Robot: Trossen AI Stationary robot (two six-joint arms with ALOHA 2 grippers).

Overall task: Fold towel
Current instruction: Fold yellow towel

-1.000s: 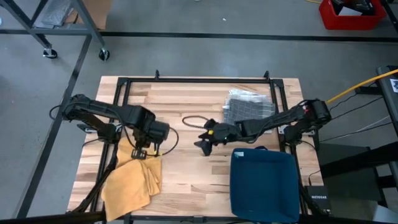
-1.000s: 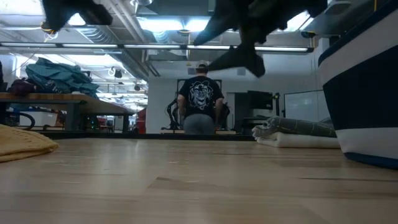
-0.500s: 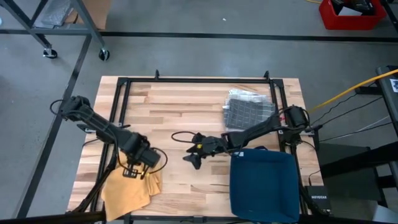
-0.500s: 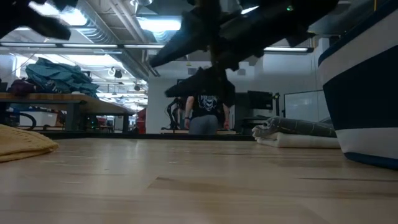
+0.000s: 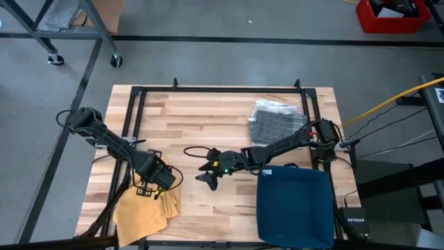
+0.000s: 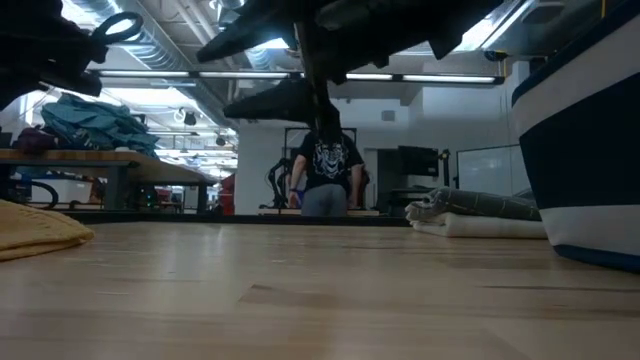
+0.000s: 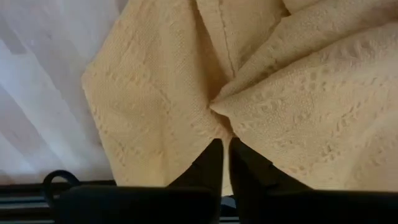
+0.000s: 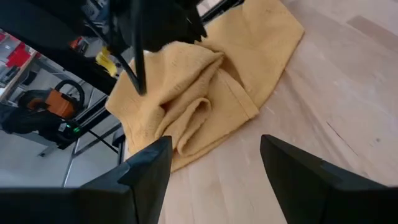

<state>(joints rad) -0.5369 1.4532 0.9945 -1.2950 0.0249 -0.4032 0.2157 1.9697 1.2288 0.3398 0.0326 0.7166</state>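
Observation:
A crumpled yellow towel (image 5: 142, 212) lies bunched at the table's near left corner; its edge shows in the low view (image 6: 35, 228). My left gripper (image 5: 154, 182) points down over the towel's far part. Its fingers (image 7: 214, 163) are all but together, just above a raised fold (image 7: 221, 115). My right gripper (image 5: 208, 173) hangs open above the bare middle of the table. It faces the towel (image 8: 205, 106) with nothing between its fingers (image 8: 146, 180). My left gripper points down at a raised fold of the towel (image 7: 217, 121), at the towel's far part. Whether its fingertips touch the cloth I cannot tell.
A dark blue bin (image 5: 295, 205) stands at the near right, close to my right arm. A folded grey towel (image 5: 277, 121) lies at the far right. Black frame rails (image 5: 135, 104) run along the table's edges. A person (image 6: 325, 170) stands far off in the room.
My left gripper has come down and toward the table's near edge, from above the towel's far edge to just over its folds. My right gripper has gone toward the table's left and near edges, sinking a little and staying open. The towel has kept its place.

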